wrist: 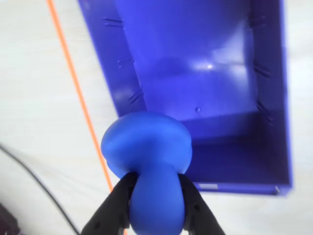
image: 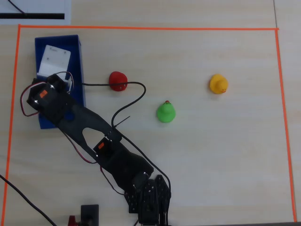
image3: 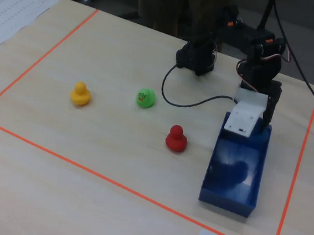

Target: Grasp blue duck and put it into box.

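Wrist view: my two black fingers (wrist: 113, 205) are clamped against the sides of the small rounded bright-blue toy duck (wrist: 146, 147), with my gripper (wrist: 155, 208) at the bottom edge of the frame. The duck's wider rounded part points away from the camera and overlaps the near corner of the large deep-blue rectangular open-top plastic box (wrist: 205, 68). The box floor shows glossy highlights and holds no visible items. An orange tape line (wrist: 78, 98) runs diagonally on the pale wooden table (wrist: 34, 98) beside the box's left wall.

Overhead view: my black arm (image: 89, 127) reaches from the bottom centre up to the upper left, and its end covers the lower half of the box (image: 77, 61). A white panel on my wrist (image: 54, 60) lies over the box's upper half. The blue duck is hidden under my arm in this view.

Other items on the table, overhead view:
- red toy duck (image: 117, 81), just right of the box, with a black cable (image: 136, 94) running past it;
- green toy duck (image: 165, 112), near the centre;
- yellow toy duck (image: 218, 84), well apart to the right.

Fixed view: my wrist stands above the far end of the box (image3: 234, 180).
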Motion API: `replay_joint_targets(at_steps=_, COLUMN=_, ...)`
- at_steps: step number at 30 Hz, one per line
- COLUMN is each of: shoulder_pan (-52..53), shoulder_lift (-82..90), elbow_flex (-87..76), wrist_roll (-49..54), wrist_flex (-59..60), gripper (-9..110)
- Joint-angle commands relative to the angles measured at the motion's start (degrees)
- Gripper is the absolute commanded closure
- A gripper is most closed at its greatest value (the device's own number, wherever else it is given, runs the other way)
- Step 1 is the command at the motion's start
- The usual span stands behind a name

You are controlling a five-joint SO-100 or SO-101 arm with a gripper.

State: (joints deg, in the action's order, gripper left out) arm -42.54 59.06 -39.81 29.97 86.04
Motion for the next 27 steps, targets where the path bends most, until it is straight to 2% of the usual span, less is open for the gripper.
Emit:
replay_joint_targets(at_steps=1, shoulder_pan=2.6, shoulder_lift=-1.8, elbow_flex=2.5, wrist_roll=1.5, wrist_flex=-3.2, gripper=96)
replay_joint_targets(at_steps=4, shoulder_pan=3.8, shoulder_lift=-2.7, elbow_flex=0.5, wrist_roll=4.1, wrist_flex=-3.2, gripper=76)
replay_joint_targets(at_steps=7, shoulder_pan=4.7, shoulder_lift=-1.9, elbow_flex=-1.8, wrist_roll=6.2, wrist_flex=-2.2, gripper=64)
replay_joint_targets(at_steps=8, shoulder_pan=5.2, shoulder_lift=-1.1, elbow_flex=-2.5, wrist_roll=6.4, wrist_flex=-2.1, gripper=63)
replay_joint_targets(at_steps=13, shoulder_pan=9.2, shoulder_lift=10.4, elbow_flex=-10.9, wrist_roll=7.2, wrist_flex=-2.1, gripper=72)
replay_joint_targets(at_steps=16, shoulder_pan=12.9, shoulder_lift=24.2, elbow_flex=-23.0, wrist_roll=8.7, wrist_flex=-3.8, gripper=92)
replay_joint_targets(at_steps=18, shoulder_pan=15.7, shoulder_lift=36.9, elbow_flex=-35.3, wrist_roll=10.0, wrist_flex=-7.4, gripper=101)
replay_joint_targets(at_steps=21, shoulder_pan=21.0, shoulder_lift=57.6, elbow_flex=-56.1, wrist_roll=14.3, wrist_flex=-13.5, gripper=101)
replay_joint_targets(at_steps=27, shoulder_pan=35.3, shoulder_lift=88.4, elbow_flex=-89.1, wrist_roll=23.6, wrist_flex=-21.6, gripper=101)
